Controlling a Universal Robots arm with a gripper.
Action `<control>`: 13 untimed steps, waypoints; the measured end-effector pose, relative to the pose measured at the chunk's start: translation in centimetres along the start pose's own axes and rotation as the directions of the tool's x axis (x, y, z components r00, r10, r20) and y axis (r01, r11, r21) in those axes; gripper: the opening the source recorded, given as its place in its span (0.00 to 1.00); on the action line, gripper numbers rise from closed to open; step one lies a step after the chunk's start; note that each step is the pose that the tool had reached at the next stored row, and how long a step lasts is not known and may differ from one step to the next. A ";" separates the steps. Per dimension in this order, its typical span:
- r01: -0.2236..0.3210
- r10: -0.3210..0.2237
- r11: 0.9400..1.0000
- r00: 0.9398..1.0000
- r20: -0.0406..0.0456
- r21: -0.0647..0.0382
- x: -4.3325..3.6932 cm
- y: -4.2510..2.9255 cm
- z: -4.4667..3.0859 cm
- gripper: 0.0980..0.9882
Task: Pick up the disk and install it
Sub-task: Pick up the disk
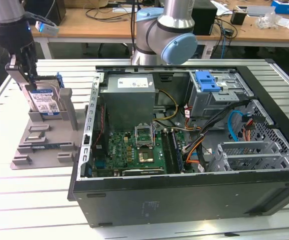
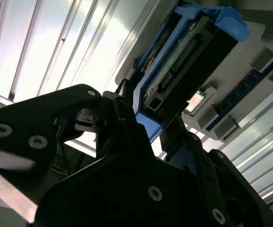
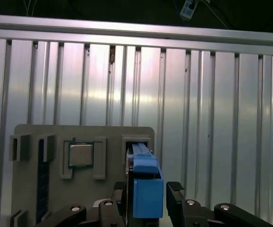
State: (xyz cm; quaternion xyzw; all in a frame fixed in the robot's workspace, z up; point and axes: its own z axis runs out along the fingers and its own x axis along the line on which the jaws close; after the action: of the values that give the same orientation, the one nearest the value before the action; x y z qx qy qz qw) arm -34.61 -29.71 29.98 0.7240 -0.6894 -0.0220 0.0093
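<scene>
The disk [image 1: 45, 100] stands upright on its edge in a slot of a grey holder block [image 1: 39, 140] on the slatted aluminium bench [image 1: 34, 200], at the exterior view's left and well apart from the open computer case [image 1: 184, 195]. Its blue-and-white label faces the camera. Its lower part is sunk in the slot and hidden.

The end effector [image 1: 28, 75] sits at the disk's upper edge, and the arm above it is cut off by the frame. In the first wrist view the end effector [image 3: 147, 189] straddles the blue rail of the disk [image 3: 143, 161], but whether it is clamped or merely astride cannot be told. Only the disk's narrow edge shows there, rising from the holder block [image 3: 103, 132]. A square metal-topped processor [image 3: 81, 153] lies in a pocket just beside it.

In the second wrist view the dark end effector [image 2: 150, 120] covers much of the frame. The connector end of the disk [image 2: 188, 52] pokes out beyond it, and the contact faces lie in shadow.

Inside the case, a grey power supply [image 1: 129, 97] sits above the motherboard [image 1: 134, 150], and a bright blue latch [image 1: 207, 81] tops the drive cage. Cables hide much of the cage's lower bay.
</scene>
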 end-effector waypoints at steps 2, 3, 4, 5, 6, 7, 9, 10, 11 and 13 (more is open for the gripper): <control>0.001 -0.001 1.000 1.000 0.000 0.000 0.01 -0.03 0.68 0.43; 0.002 -0.002 1.000 1.000 0.000 0.000 0.02 -0.06 1.04 0.43; 0.002 -0.002 1.000 1.000 0.000 0.000 0.02 -0.06 1.03 0.43; 0.002 -0.002 1.000 1.000 0.000 0.000 0.02 -0.06 1.04 0.43; 0.002 -0.002 1.000 1.000 0.000 0.000 0.02 -0.07 1.03 0.34; 0.002 -0.002 1.000 1.000 0.000 0.000 0.02 -0.07 1.03 0.30; 0.002 -0.002 1.000 1.000 0.000 0.000 0.02 -0.08 1.03 0.30; 0.002 -0.002 1.000 1.000 0.000 0.000 0.02 -0.08 1.03 0.30; 0.002 -0.002 1.000 1.000 0.000 0.000 0.02 -0.09 1.03 0.30; 0.002 -0.002 1.000 1.000 0.000 0.000 0.02 -0.09 1.03 0.30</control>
State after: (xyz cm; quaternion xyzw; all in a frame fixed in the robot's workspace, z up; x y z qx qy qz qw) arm -34.57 -29.71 28.95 0.7246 -0.6888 -0.0220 0.0094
